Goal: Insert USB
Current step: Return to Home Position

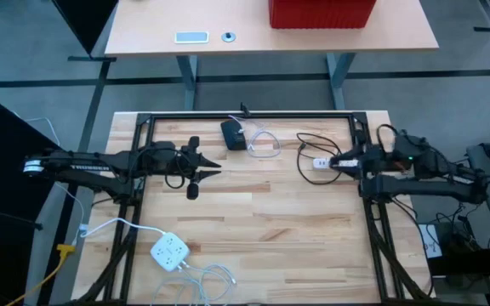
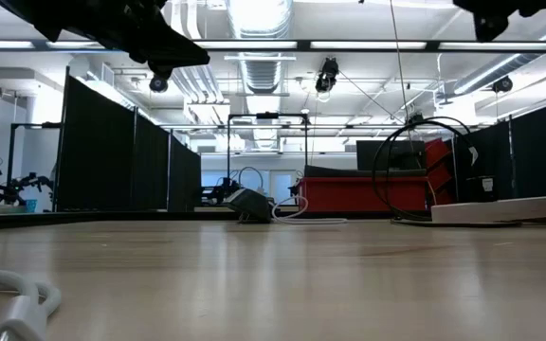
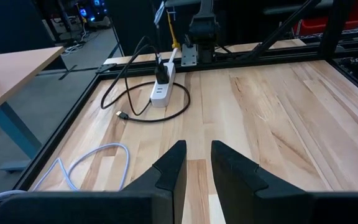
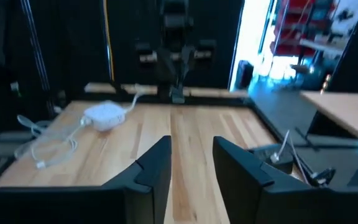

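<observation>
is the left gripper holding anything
No, the left gripper is open, and only the bare table shows in the gap between its fingers.

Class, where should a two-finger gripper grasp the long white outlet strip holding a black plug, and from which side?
From above, closing across the narrow width of the long white outlet strip at its bare end, away from the black plug: it lies flat, and the plug crowds the other end.

right end effector [image 4: 192, 143] parted | white outlet extension [image 4: 106, 115], seemingly cabled, beyond it
</observation>
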Robot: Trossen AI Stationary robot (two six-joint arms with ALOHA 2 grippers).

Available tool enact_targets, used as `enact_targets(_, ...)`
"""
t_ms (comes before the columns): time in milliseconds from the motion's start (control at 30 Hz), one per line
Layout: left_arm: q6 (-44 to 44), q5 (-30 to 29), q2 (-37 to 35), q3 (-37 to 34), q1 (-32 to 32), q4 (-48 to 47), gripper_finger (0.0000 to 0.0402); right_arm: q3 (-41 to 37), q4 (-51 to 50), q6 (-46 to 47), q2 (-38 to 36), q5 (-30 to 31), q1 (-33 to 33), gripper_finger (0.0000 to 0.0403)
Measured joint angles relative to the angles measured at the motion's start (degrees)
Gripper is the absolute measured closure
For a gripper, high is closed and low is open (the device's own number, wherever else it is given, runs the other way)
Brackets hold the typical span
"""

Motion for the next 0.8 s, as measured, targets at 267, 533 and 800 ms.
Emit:
enact_targets(267,0.00,0.00,0.00,0.00,0.00,0.00,0.0338,-11.63,11.38,8.10,-11.45,-4.94,0.02,0.0330)
enact_targets(533,0.00,0.00,0.00,0.00,0.01,-0.07,0.0338,-25.87,29.74,13.05,-13.11,-4.50,0.09,0.0360)
enact_targets(800,0.00,0.00,0.00,0.00,0.01,0.12,0.0338,-33.27,48.79,11.52,-0.18,-1.30,4.71,0.0393)
